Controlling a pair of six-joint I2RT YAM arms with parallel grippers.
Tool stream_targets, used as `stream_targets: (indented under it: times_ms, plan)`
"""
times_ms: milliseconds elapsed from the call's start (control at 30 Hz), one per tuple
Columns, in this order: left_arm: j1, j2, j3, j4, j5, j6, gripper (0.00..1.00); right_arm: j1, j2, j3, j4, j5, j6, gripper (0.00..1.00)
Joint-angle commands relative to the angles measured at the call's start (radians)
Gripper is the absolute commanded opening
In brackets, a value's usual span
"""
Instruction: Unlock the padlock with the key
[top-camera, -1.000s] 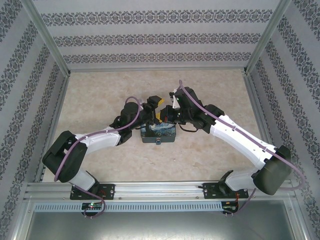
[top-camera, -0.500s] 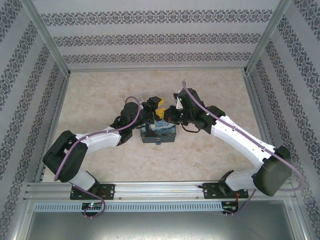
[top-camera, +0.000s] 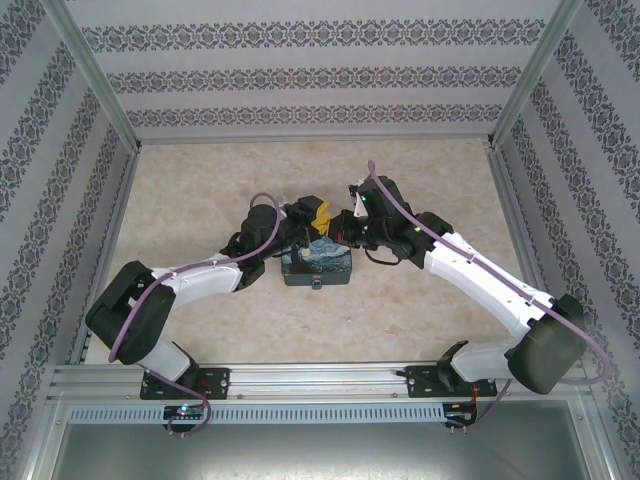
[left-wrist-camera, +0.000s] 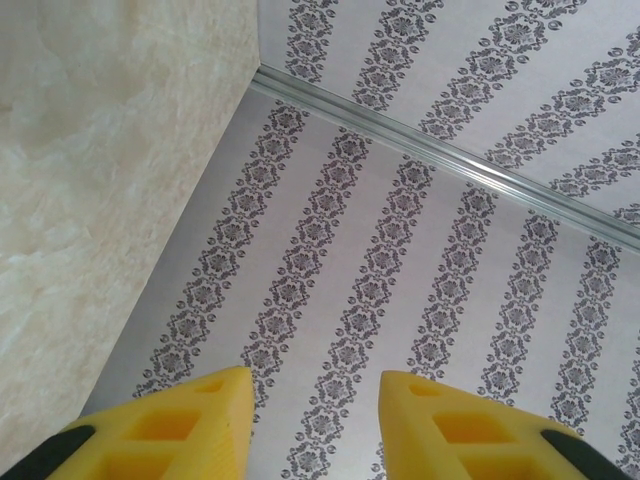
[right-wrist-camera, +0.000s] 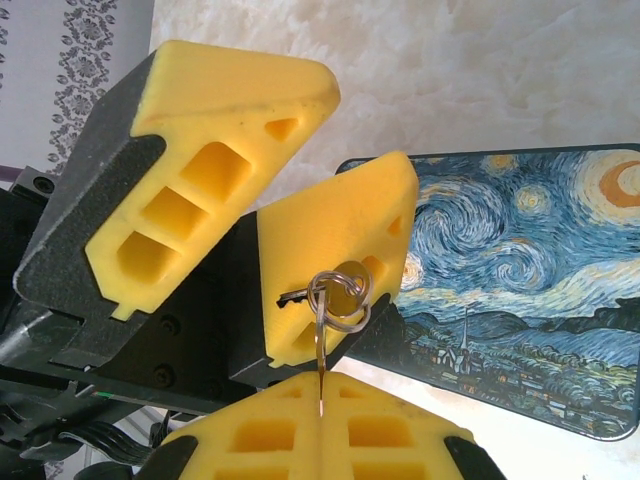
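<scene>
**Key in hand, padlock not touched yet**

You were at the "get the key sorted" stage, not the unlocking itself. Your right gripper (right-wrist-camera: 320, 397) had its fingers pressed flat together on the key (right-wrist-camera: 319, 350). The thin blade stood up out of the seam between the pads, with the key ring (right-wrist-camera: 340, 296) dangling off the top end.

Your left gripper (left-wrist-camera: 315, 380) was right up against it with the fingers (right-wrist-camera: 330, 240) standing apart. Nothing was between them in its own wrist view, just wallpaper. From the right wrist view, the ring sat in front of the left gripper's lower yellow finger, but I couldn't tell whether it actually touched.

Both grippers hung over the far edge of the painted box (right-wrist-camera: 520, 260). In the top view, the padlock (top-camera: 318, 285) looked to be that tiny thing at the box's near edge. It was too small to make out the keyhole.

My guess is that the next move needed:
- The blade sticking out far enough past the pads to reach the lock.
- The left gripper closing on the key to take it from the right one.
- The key lined up dead straight with the slot, because a sliver like that will twist in foam fingers if it goes in crooked
</scene>
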Motion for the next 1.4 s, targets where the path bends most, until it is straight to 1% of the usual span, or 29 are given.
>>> stream_targets:
  times_ms: [0, 233, 500, 600, 667, 700, 867, 967, 1000, 1067, 1100, 1167, 1267, 1367]
  plan:
    - [-0.014, 0.008, -0.010, 0.049, -0.012, 0.000, 0.35, -0.013, -0.020, -0.014, 0.022, -0.016, 0.012, 0.00]
    - [-0.016, 0.003, -0.011, 0.031, -0.017, 0.005, 0.22, -0.013, -0.021, -0.018, 0.026, -0.018, 0.012, 0.00]
    - [-0.020, 0.000, -0.011, 0.015, -0.023, 0.011, 0.15, -0.015, -0.023, -0.021, 0.030, -0.017, 0.015, 0.00]
    - [-0.021, 0.000, -0.010, 0.014, -0.023, 0.013, 0.08, -0.015, -0.023, -0.021, 0.031, -0.019, 0.016, 0.00]
    - [-0.022, 0.003, -0.009, 0.014, -0.022, 0.014, 0.02, -0.015, -0.021, -0.019, 0.033, -0.020, 0.016, 0.00]
    - [-0.022, 0.003, -0.009, 0.013, -0.023, 0.014, 0.00, -0.015, -0.021, -0.019, 0.033, -0.019, 0.016, 0.00]
    - [-0.022, 0.003, -0.006, 0.008, -0.022, 0.028, 0.00, -0.016, -0.023, -0.019, 0.034, -0.020, 0.015, 0.00]
    - [-0.021, 0.005, -0.001, 0.004, -0.019, 0.077, 0.00, -0.026, -0.047, -0.039, 0.036, -0.013, 0.014, 0.00]
    - [-0.020, 0.004, 0.003, -0.001, -0.014, 0.106, 0.00, -0.037, -0.065, -0.056, 0.037, -0.005, 0.019, 0.03]
    - [-0.013, 0.009, 0.012, 0.002, 0.006, 0.177, 0.00, -0.065, -0.112, -0.107, 0.043, 0.002, 0.030, 0.34]
    - [-0.006, 0.012, 0.021, 0.002, 0.025, 0.215, 0.00, -0.085, -0.141, -0.143, 0.046, 0.005, 0.039, 0.42]
    - [0.005, 0.015, 0.037, -0.008, 0.063, 0.296, 0.00, -0.129, -0.193, -0.210, 0.064, -0.006, 0.059, 0.47]
    - [0.021, 0.021, 0.076, -0.036, 0.132, 0.432, 0.00, -0.190, -0.256, -0.299, 0.124, -0.049, 0.078, 0.48]
    - [0.034, 0.030, 0.128, -0.071, 0.210, 0.598, 0.00, -0.250, -0.301, -0.396, 0.286, -0.127, 0.108, 0.48]
